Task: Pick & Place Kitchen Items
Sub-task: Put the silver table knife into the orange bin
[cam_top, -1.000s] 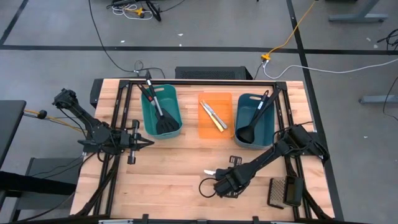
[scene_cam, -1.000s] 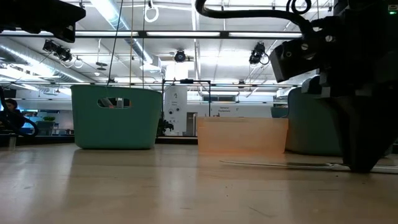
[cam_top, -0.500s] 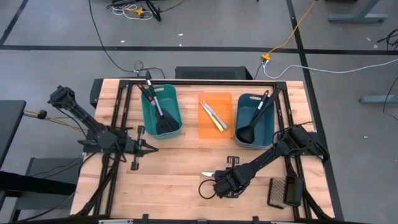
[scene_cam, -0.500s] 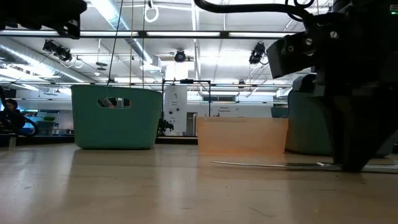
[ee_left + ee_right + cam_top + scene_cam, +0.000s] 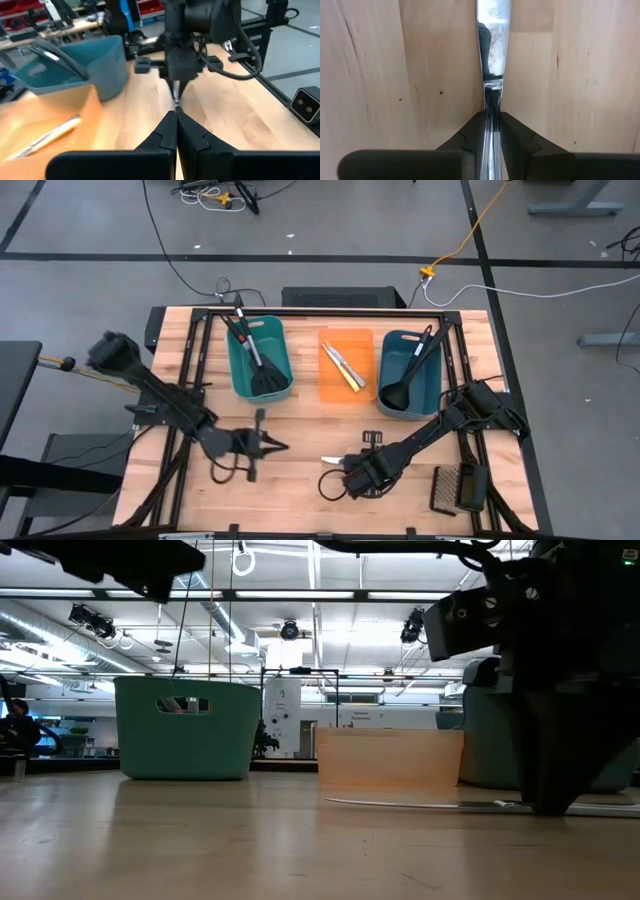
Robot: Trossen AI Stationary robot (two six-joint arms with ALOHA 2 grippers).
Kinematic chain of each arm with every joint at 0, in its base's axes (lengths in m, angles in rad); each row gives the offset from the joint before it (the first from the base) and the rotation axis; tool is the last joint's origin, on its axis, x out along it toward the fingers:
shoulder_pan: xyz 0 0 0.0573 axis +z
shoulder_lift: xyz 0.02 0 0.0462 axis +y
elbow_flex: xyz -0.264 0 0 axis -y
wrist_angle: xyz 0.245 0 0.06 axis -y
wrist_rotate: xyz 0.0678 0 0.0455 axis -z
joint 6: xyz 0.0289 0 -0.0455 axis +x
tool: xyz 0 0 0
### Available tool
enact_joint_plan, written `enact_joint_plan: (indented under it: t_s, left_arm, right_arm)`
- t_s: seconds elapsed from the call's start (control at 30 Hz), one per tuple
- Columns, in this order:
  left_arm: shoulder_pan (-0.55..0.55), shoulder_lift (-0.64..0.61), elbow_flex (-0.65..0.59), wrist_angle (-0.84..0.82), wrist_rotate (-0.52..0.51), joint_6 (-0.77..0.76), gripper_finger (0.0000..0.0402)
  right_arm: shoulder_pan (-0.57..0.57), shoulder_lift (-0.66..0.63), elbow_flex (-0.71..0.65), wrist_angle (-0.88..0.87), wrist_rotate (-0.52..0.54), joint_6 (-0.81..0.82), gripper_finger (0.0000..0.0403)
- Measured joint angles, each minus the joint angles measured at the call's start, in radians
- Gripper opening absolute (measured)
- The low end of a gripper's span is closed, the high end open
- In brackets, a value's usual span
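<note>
Right gripper (image 5: 352,470) low at the table (image 5: 300,500), jaws clamped on the handle of a silver knife (image 5: 491,55); blade runs straight out ahead of the jaws, flat and close over the wood, tip toward the left arm. Low view shows the knife (image 5: 410,803) lying level just above the board, reaching out from the dark gripper (image 5: 548,802). Left gripper (image 5: 278,446) off the table surface, jaws closed tight with nothing between them, fingertips aimed at the knife tip and the right gripper; a gap of bare wood lies between the two. In the left wrist view the closed fingers (image 5: 176,131) point straight at the right gripper (image 5: 176,97), which hangs nose-down ahead. Beyond both jaws, across the table: left teal tub (image 5: 259,356) with black spatulas (image 5: 262,375), orange tray (image 5: 345,366) with two slim knives (image 5: 342,365), right teal tub (image 5: 408,370) with a black ladle (image 5: 400,385). Grater (image 5: 456,487) behind the right gripper, beside its arm.
</note>
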Motion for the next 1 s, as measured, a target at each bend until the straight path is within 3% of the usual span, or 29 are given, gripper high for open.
enact_joint_plan:
  t_s: [0.13,0.37,0.63,1.0]
  left_arm:
    - [0.010,0.178,0.049,0.091,0.014,-0.051,0.0003]
    - [0.036,0.404,0.148,0.088,0.015,-0.097,0.0003]
    - [0.100,0.437,0.165,-0.003,0.060,-0.187,0.0002]
    - [0.108,0.437,0.165,-0.120,0.101,-0.297,0.0002]
  right_arm:
    - [-0.003,0.000,-0.001,0.036,0.029,-0.044,0.0061]
    - [-0.038,0.002,-0.001,0.119,0.037,-0.057,0.0058]
    - [-0.072,0.004,-0.001,0.218,0.050,-0.108,0.0057]
    - [-0.082,0.005,0.000,0.259,0.062,-0.115,0.0057]
